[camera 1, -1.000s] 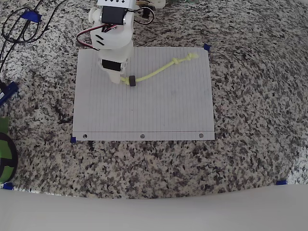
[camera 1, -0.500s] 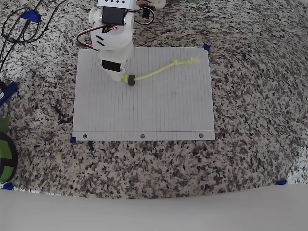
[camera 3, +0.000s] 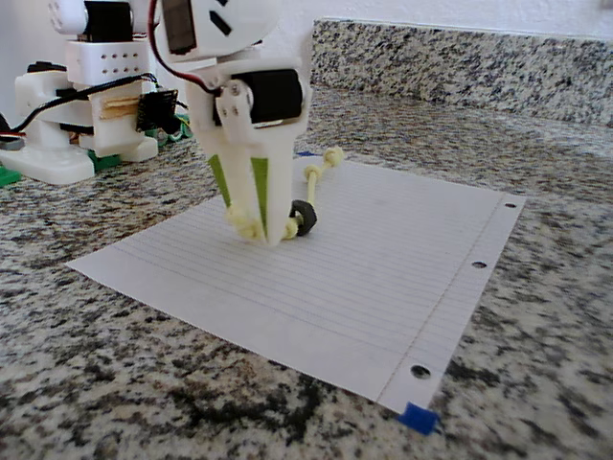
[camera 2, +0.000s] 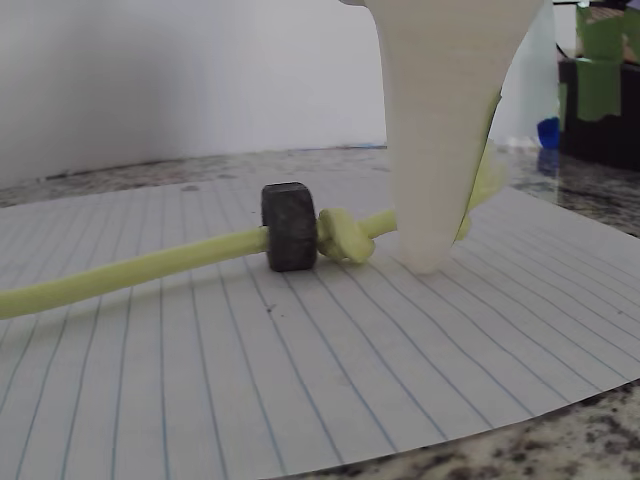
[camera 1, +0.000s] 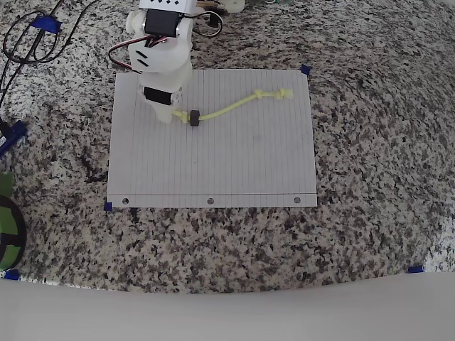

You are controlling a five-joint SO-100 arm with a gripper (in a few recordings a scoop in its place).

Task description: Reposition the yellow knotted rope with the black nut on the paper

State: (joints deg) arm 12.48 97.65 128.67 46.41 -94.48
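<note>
One yellow knotted rope [camera 1: 229,106]: thin pale yellow-green cord, knot at each end, lying slantwise on the upper half of the paper [camera 1: 234,163]. One black nut [camera 1: 193,118]: small ring threaded on the cord, against the left-end knot. One white lined paper, three punched holes, on a speckled granite counter [camera 1: 370,156]. Gripper [camera 3: 261,230]: fingers open around the rope's end, tips on the paper.

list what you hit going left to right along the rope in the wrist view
Yellow knotted rope running in from the left edge → black nut threaded on it → the rope's knot right against the nut → white gripper finger standing tip-down on the paper, in front of the rope's end.
</note>
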